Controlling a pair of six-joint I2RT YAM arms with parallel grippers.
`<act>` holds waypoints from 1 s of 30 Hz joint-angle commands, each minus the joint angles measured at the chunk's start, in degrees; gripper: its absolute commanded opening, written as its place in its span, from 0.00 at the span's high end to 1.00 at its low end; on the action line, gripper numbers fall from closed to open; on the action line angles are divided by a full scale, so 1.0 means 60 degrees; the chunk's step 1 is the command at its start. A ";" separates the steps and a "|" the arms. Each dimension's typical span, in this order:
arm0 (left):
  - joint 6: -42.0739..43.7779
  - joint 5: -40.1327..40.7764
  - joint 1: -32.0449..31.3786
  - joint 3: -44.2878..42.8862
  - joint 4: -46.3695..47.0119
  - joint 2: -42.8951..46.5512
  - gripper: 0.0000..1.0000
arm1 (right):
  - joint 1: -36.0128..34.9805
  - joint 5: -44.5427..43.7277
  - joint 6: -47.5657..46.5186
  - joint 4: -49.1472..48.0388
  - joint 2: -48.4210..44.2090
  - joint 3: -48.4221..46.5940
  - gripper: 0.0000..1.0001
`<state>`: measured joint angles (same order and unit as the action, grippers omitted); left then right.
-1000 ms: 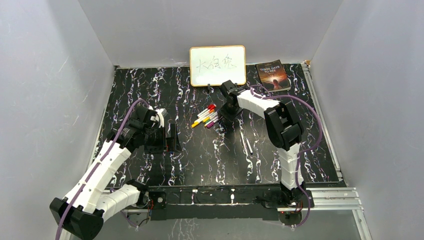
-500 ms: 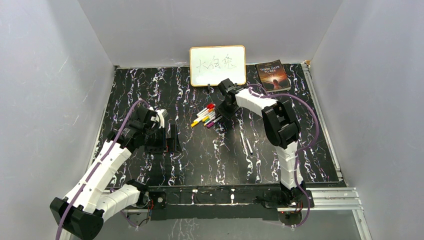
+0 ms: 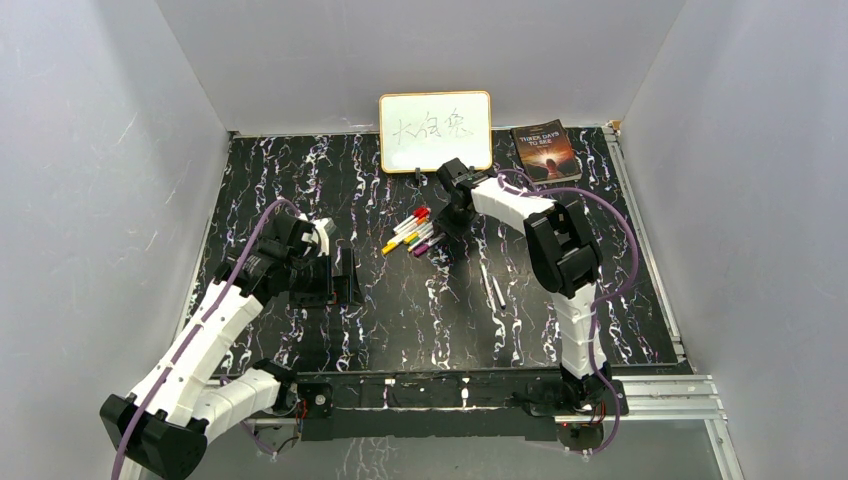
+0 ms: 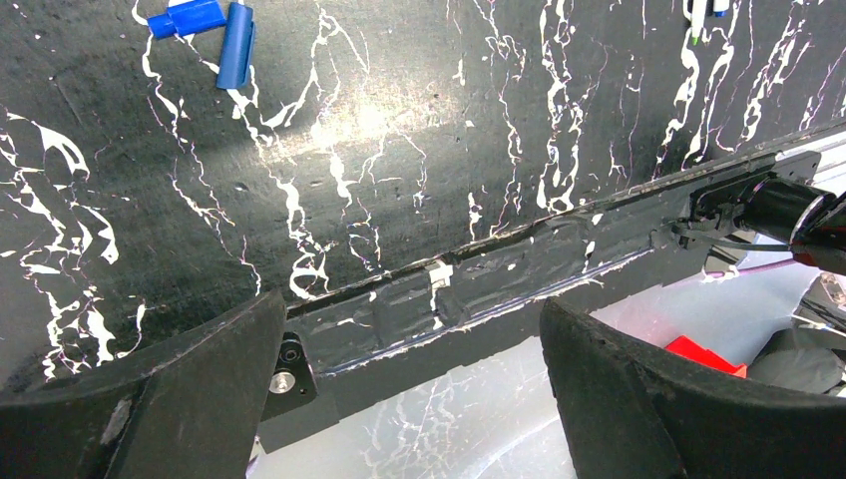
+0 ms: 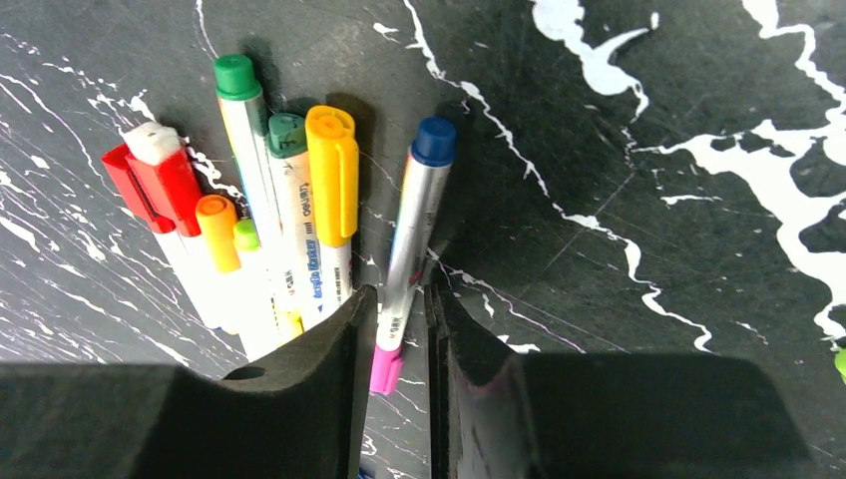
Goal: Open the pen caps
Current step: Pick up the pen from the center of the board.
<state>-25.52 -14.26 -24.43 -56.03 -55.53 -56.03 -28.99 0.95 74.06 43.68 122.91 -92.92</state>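
Several white-barrelled pens (image 3: pixel 415 232) lie in a bunch at the table's middle back. In the right wrist view they show a red cap (image 5: pixel 160 185), a yellow cap (image 5: pixel 332 170), an orange tip and green ends. My right gripper (image 5: pixel 399 299) is down at the bunch's right side (image 3: pixel 443 225), its jaws part open and closing around a pen with a blue end and a pink cap (image 5: pixel 384 369). My left gripper (image 4: pixel 411 299) is open and empty, held well up over the left of the table (image 3: pixel 335 285). Two loose blue caps (image 4: pixel 236 45) lie on the table beyond it.
Two bare white barrels (image 3: pixel 492 285) lie right of centre. A whiteboard (image 3: pixel 435 131) and a book (image 3: pixel 545 150) stand at the back edge. The table's front edge (image 4: pixel 439 279) runs under the left gripper. Grey walls close in both sides.
My right gripper has shifted slightly back and to the left at the pen bunch. The left arm has not moved.
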 commanded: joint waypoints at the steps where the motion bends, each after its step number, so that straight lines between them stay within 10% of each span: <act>1: 0.0027 -0.0216 0.0060 0.0072 -0.0139 0.0208 0.02 | -0.0032 -0.0692 -0.0243 0.1178 0.0147 0.0020 0.79; 11: -0.0170 -0.0259 0.0059 0.0107 -0.0053 0.0346 0.02 | 0.0013 -0.0828 -0.0529 0.2426 0.0951 -0.0478 0.75; 20: -0.0244 -0.0541 0.0057 -0.0115 -0.0195 0.0514 0.02 | -0.0016 -0.0965 -0.0799 0.1981 0.0576 0.0259 0.99; 30: -0.0344 -0.1749 0.0056 -0.0079 0.0049 0.0961 0.02 | -0.0057 -0.0886 -0.2840 0.0239 -0.1349 0.1175 1.00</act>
<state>-26.65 -19.79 -24.43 -55.79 -55.51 -52.47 -28.99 -0.78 64.66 46.22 118.98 -87.90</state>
